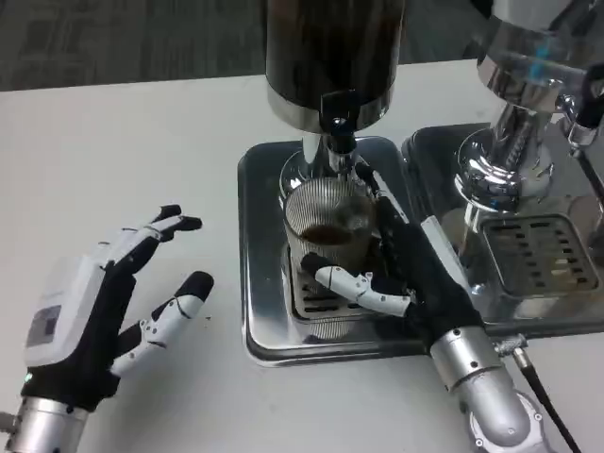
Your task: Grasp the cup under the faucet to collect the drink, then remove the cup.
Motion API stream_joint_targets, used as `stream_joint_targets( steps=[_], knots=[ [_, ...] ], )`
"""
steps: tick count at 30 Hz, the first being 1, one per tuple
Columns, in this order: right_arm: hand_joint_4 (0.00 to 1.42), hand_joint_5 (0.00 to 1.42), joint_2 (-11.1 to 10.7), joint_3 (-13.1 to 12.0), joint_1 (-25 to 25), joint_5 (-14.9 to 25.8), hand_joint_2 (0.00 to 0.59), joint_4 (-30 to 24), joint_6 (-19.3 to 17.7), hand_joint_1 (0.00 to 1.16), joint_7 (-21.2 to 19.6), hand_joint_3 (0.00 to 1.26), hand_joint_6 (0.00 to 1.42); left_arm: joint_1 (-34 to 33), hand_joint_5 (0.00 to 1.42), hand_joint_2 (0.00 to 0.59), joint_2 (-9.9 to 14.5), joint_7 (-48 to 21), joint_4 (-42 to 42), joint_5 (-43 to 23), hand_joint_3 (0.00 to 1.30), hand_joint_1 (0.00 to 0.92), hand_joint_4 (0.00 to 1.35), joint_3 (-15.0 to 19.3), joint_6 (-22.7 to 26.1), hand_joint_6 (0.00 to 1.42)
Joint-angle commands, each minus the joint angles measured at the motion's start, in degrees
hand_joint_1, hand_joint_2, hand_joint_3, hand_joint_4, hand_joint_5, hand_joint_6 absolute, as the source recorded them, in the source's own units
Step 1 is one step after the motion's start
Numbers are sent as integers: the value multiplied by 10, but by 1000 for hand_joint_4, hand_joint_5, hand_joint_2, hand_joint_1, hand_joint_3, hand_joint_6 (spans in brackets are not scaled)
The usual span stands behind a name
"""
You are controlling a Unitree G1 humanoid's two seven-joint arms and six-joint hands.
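Cup: a ribbed clear glass cup (328, 226) stands upright on the drip tray (260, 283), directly below the faucet (338, 127) of the dark dispenser (330, 47); dark drink shows inside, part-filled.
Handling: likely rigid, smooth and breakable; the ribs should help the hold. With liquid in it, it wants to stay upright and move without jolts. The side wall at mid-height looks the best place to hold, clear of the open rim.
Right hand: the right hand (401, 269) reaches in from the lower right, wrapped around the cup's right side; its fingers (359, 283) curl across the front wall, touching the glass, and it is still closing on the cup.
Left hand: the left hand (104, 302) is held on its side above the white counter (123, 142), well apart from the tray, fingers spread wide and holding nothing.
Beside: a chrome machine (514, 142) stands on its own grated tray just right of the cup's tray.
Stage: collecting appears under way; lifting out is not yet done.
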Motion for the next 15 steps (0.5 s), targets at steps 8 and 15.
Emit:
stream_joint_targets(
  steps=[8,15],
  knots=[
    [258,252,12,-13,-3,18,191,32,1,834,-3,295,384,2,308,238,-2,1,-4,-21,355,0,181,6,10,191],
    [364,339,17,-21,-8,19,201,45,-13,912,-25,384,488,4,315,237,-2,1,-5,-24,356,0,191,5,12,191]
  ],
)
